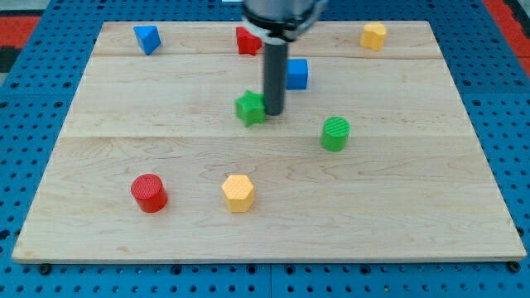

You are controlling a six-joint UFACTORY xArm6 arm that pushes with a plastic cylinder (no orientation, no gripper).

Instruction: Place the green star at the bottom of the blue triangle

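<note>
You see a pale wooden board (431, 207) carrying eight plastic blocks: blue triangle (146, 38), red block (246, 40) and yellow block (373, 36) along the top; blue cube (297, 74), green star (250, 108), green cylinder (335, 133) mid-board; red cylinder (150, 192) and yellow hexagon (238, 192) below.

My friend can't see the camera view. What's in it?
My tip touches the right side of the green star mid-board. The blue triangle sits far off at the view's top left, on a wooden board with other coloured blocks.
</note>
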